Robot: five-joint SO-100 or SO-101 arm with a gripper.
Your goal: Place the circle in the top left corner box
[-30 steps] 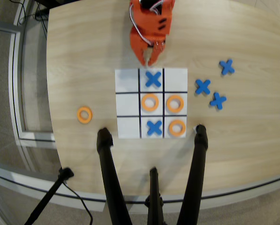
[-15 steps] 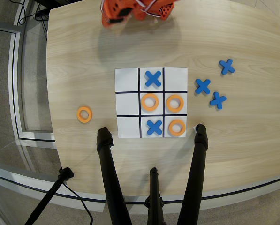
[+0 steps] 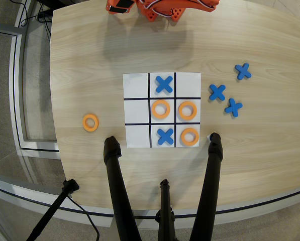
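Since 1 second ago the orange arm [image 3: 162,7] has pulled away from the grid sheet [image 3: 162,110]: then its claw hung just above the top middle cell, and now only a part of the arm shows at the top edge of the overhead view, well apart from the sheet. Half a second ago it was already up there, and it has since shifted slightly rightward. The pieces on the surface [image 3: 79,60] lie just as they did before.

The circle [image 3: 90,122] lies flat on the bare wood to the left of the sheet, level with the gap between the middle and bottom rows, touching nothing. The top left corner box [image 3: 135,85] is a plain white cell. On the sheet, 3 orange rings sit in the centre [image 3: 161,109], the middle right [image 3: 187,110] and the bottom right [image 3: 189,136] cells. 2 blue X pieces sit in the top middle [image 3: 164,84] and bottom middle [image 3: 165,136] cells. 3 more blue X pieces [image 3: 217,92] [image 3: 233,107] [image 3: 243,72] lie on the wood right of the sheet.

4 black tripod legs [image 3: 117,191] reach up from the bottom edge; 2 of them end just beside the sheet's lower corners, without covering any piece.

The arm is cut off by the frame, so I cannot tell whether the claw is wide or narrow.
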